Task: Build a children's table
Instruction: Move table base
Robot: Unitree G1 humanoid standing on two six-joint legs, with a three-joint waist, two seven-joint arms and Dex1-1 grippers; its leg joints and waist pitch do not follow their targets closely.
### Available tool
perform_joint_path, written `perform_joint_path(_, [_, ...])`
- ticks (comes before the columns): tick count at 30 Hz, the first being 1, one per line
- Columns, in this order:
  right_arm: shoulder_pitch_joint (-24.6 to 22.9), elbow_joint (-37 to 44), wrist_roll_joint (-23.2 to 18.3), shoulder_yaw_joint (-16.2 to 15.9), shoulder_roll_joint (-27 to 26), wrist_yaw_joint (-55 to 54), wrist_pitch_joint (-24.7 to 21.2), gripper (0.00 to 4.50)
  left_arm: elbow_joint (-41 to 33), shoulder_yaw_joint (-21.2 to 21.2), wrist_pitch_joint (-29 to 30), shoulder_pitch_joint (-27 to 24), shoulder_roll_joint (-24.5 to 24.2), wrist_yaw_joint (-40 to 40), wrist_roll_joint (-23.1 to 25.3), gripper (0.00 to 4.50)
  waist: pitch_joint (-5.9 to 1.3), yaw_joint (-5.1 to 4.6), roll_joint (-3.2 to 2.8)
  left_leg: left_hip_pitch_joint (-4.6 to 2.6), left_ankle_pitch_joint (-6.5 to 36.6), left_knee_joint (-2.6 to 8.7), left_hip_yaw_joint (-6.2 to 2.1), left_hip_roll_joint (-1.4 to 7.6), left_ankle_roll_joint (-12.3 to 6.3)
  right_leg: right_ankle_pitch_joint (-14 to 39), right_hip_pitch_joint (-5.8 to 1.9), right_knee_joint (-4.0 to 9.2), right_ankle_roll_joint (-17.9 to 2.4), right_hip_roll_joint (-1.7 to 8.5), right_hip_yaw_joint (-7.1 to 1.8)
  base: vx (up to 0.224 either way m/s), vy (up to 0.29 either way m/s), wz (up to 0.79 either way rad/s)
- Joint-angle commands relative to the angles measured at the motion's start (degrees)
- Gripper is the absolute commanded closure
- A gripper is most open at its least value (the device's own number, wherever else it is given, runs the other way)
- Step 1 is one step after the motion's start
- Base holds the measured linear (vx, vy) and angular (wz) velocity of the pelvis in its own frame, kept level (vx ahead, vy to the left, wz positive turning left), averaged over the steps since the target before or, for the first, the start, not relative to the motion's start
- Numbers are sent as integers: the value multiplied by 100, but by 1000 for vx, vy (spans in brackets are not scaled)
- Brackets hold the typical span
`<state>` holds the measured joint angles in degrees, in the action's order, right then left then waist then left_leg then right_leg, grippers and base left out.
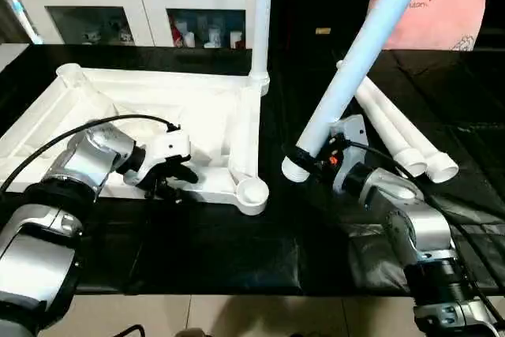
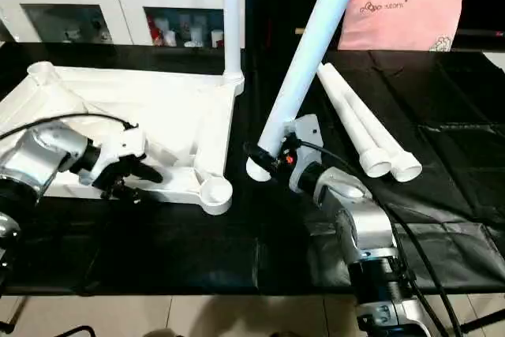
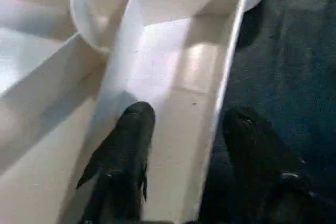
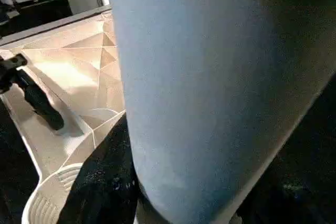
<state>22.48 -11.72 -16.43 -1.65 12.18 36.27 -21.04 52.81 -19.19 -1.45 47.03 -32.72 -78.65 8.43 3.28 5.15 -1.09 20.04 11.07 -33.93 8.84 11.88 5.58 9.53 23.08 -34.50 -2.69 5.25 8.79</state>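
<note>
The white tabletop (image 1: 205, 104) lies upside down on the black table, ribs up, with round corner sockets (image 1: 251, 191). One white leg (image 1: 262, 13) stands upright in its far right socket. My left gripper (image 3: 189, 116) is open at the tabletop's near edge. One finger (image 3: 131, 129) is inside the rim and the other is outside it. My right gripper (image 1: 316, 157) is shut on the thick lower end of a second leg (image 1: 355, 69), which tilts up and away to the right of the tabletop. Two more legs (image 1: 390, 128) lie side by side on the table behind that arm.
A pink pillow (image 1: 442, 9) rests at the back right. A white glass-door cabinet (image 1: 142, 13) stands behind the table. Black cables run along both forearms. The table's front edge (image 1: 237, 293) is close below my arms.
</note>
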Motion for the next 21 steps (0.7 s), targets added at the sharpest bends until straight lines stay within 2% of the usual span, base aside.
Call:
perform_joint_path(1, [-9, 135, -56, 3, -1, 1, -57, 255, 59, 1, -73, 86, 11, 38, 24, 237, -452, 14, -84, 13, 855, 366, 1, 116, -105, 1410, -420, 447, -661, 384, -396, 0, 0, 0])
perform_joint_path(3, [-10, 132, -52, 0, 0, 2, -56, 255, 77, 23, -78, 81, 22, -26, -14, 240, -446, 14, -82, 10, 909, 371, -1, 117, -86, 1452, -419, 449, -675, 386, -398, 0, 0, 0])
perform_joint_path(5, [-22, 126, -48, 0, 6, 5, -50, 255, 154, 70, -107, 101, 50, -21, -30, 268, -448, 17, -87, 7, 908, 370, 0, 115, -86, 1440, -417, 450, -690, 390, -400, 0, 0, 0])
perform_joint_path(8, [-24, 125, -44, -5, 3, 4, -49, 255, 254, 50, -187, 126, 56, 10, 22, 286, -452, 17, -86, 13, 885, 368, -1, 113, -98, 1371, -421, 441, -702, 384, -400, 0, 0, 0])
perform_joint_path(10, [-20, 117, -42, -7, -1, 4, -48, 255, 352, 47, -240, 140, 72, 27, 39, 319, -453, 17, -85, 12, 894, 369, -3, 120, -95, 1348, -423, 438, -712, 390, -402, 0, 0, 0])
perform_joint_path(13, [-28, 122, -36, -17, -2, 10, -46, 255, 373, 70, -240, 135, 83, -22, 11, 328, -451, 20, -87, 14, 876, 368, 1, 117, -106, 1341, -420, 442, -721, 389, -403, 0, 0, 0])
perform_joint_path(21, [-30, 100, -22, -37, 0, 32, -27, 255, 398, 181, -208, 145, 167, -189, -142, 409, -450, 34, -71, 9, 886, 372, -1, 127, -103, 1384, -420, 437, -730, 397, -404, 0, 0, 0])
